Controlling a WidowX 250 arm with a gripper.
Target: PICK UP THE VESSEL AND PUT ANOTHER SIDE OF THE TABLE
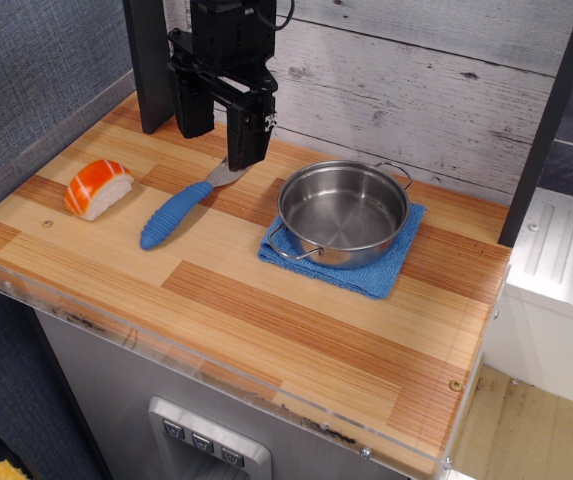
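**Steel vessel on the blue cloth, gripper hanging apart from it**

The vessel [343,213] sits upright on the table [266,320], mouth up and empty, its shiny inside reflecting the surroundings. It rests on a folded blue cloth [366,270], which shows past the pot's rim on the near side and the far right. Being round, the pot has no long axis of its own; the line through its two wire loop handles serves instead. One handle points toward the near-left of the vessel, over the cloth's edge, and the other toward the far-right, near the plank wall [416,90]. That line therefore runs diagonally across the table.

The gripper [221,120] hangs to the far left of the vessel, well apart from it, with its black fingers pointing down. The two fingers stand with a moderate gap between them and hold nothing. The finger nearer the vessel overlaps in view the metal end of a blue-handled utensil [174,215]; whether they touch cannot be told.

That utensil lies to the left of the vessel, its handle slanting toward the near-left. Farther left of the vessel lies a piece of toy salmon sushi [98,187], orange with white stripes.
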